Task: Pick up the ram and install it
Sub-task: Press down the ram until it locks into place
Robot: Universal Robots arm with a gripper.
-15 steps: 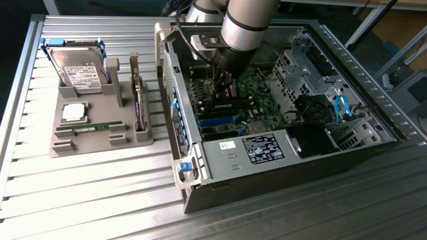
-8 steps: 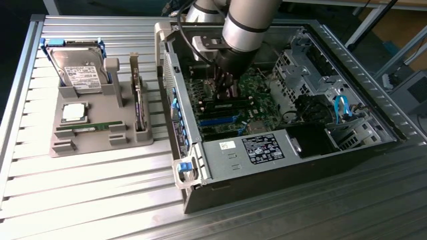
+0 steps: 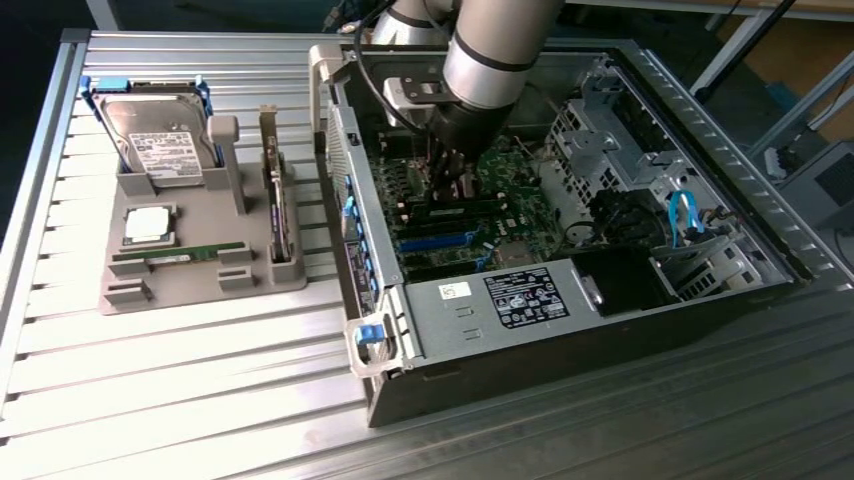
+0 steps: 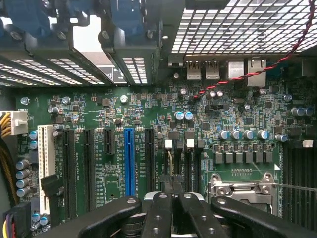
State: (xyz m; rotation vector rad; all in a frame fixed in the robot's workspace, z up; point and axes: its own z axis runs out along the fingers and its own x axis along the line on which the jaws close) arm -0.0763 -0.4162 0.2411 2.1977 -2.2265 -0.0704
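— Ribbed metal table [image 3: 200, 380]; my gripper [image 3: 451, 185] is down inside the computer case [image 3: 561, 330]. Jaws?

— Closed; I can't make out anything held. One ram [image 3: 180, 257] lies in the grey tray [image 3: 200, 290].

— What's the work surface like?
— A ribbed metal table [image 3: 200, 400], silver-grey, with long grooves running across it. Bright light glares off the slats at the exterior view's left, washing them nearly white.
— And beyond the table?
— Along the top edge there's a dark floor [image 3: 34, 120] at the exterior view's left. At the exterior view's right stands a pale metal frame [image 3: 747, 40] of thin bars, with an orange-brown surface [image 3: 801, 50] behind it.
— Any windows or walls?
— Can't tell; the far corner at the exterior view's right is just grey shapes
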